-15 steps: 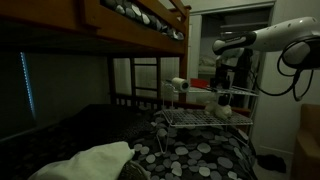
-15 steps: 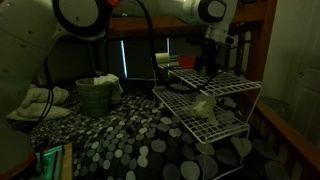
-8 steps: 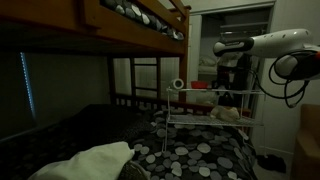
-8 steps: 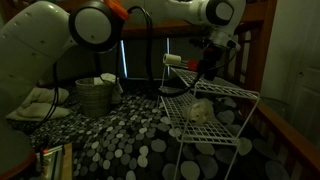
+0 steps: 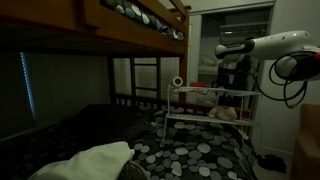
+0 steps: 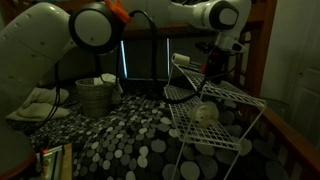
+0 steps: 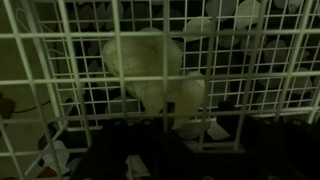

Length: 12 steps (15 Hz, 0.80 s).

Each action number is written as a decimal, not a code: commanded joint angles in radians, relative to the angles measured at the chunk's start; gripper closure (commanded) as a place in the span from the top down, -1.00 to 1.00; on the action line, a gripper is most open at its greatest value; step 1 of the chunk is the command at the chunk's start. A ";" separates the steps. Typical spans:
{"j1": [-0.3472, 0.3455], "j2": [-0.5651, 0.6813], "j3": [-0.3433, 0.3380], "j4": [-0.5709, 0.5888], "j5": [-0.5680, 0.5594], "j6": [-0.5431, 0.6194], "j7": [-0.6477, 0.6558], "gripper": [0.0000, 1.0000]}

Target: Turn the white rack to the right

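The white rack [image 5: 203,112] stands on the dotted bedspread and is tipped up on one side; it also shows in an exterior view [image 6: 222,120]. My gripper [image 5: 229,74] [image 6: 211,66] is at the rack's raised top edge and looks shut on its wire. In the wrist view the rack's grid [image 7: 90,110] fills the picture, with my dark fingers [image 7: 185,128] low behind the wires. A pale soft object [image 6: 205,112] [image 7: 150,70] lies inside the rack.
The dark wooden bunk frame [image 5: 130,25] hangs overhead and a wooden rail [image 6: 292,142] runs along the bed's edge. A grey basket [image 6: 97,97] and pale bedding [image 6: 35,100] [image 5: 90,160] lie on the bed.
The rack has shifted on the bed, its gripped edge coming down a little. My gripper has moved down and sideways with it, and the pale object is still inside.
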 commanded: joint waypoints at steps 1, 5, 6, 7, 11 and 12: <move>-0.029 -0.105 0.005 -0.013 0.060 0.031 0.078 -0.50; -0.017 -0.135 -0.010 0.030 0.047 0.052 0.172 -0.50; -0.013 -0.127 -0.011 0.054 0.050 0.061 0.215 -0.50; -0.008 -0.120 -0.011 0.078 0.049 0.073 0.254 -0.50; 0.034 -0.074 -0.011 0.174 0.016 0.148 0.374 -0.50; 0.049 -0.061 -0.014 0.194 -0.003 0.171 0.384 -0.50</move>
